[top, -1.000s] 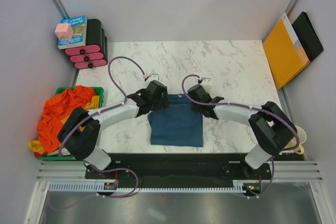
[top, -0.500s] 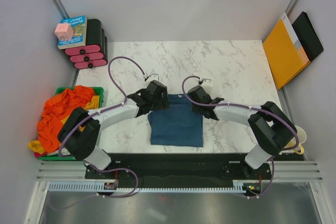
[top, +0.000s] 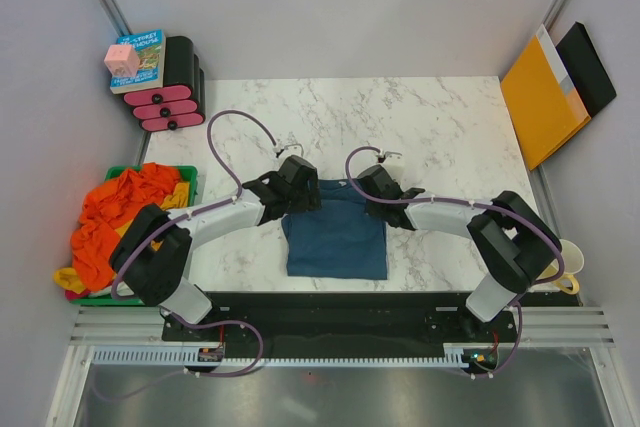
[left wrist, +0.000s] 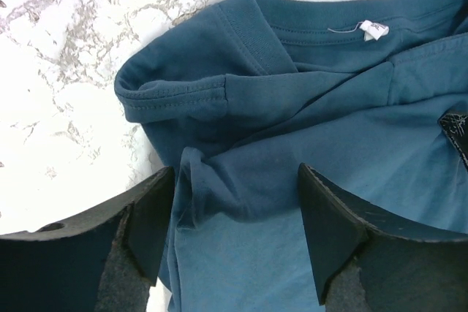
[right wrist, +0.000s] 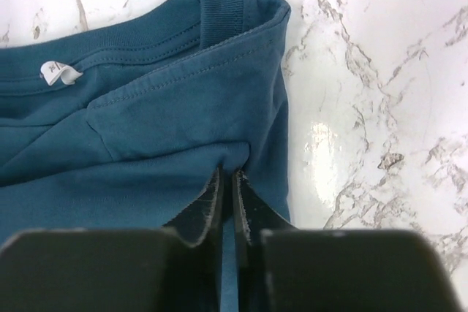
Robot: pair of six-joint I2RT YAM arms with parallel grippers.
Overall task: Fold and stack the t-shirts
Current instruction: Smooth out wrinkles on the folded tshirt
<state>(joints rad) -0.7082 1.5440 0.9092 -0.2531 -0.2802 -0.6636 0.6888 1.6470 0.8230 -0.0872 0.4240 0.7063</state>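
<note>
A dark teal-blue t-shirt (top: 336, 239) lies partly folded on the marble table (top: 440, 137), collar and white label (left wrist: 376, 30) at its far edge. My left gripper (top: 308, 195) hovers open over the shirt's far left corner; in the left wrist view (left wrist: 235, 180) bunched cloth and a sleeve hem (left wrist: 175, 96) lie between and ahead of the fingers. My right gripper (top: 362, 195) is at the far right corner; in the right wrist view (right wrist: 227, 174) its jaws pinch a fold of the teal cloth (right wrist: 161, 118). Orange t-shirts (top: 115, 215) and a yellow one (top: 68, 278) are heaped at the left.
A green bin (top: 190, 179) holds the heap at the table's left edge. A black and pink stack (top: 172, 87) with a book (top: 143, 57) and pink cube (top: 122, 60) stands far left. Orange folders (top: 540, 97) lean at the right; a mug (top: 570, 259) sits near right.
The right gripper's jaws have closed on the teal cloth and shifted slightly left. The left gripper has stayed in place, still open.
</note>
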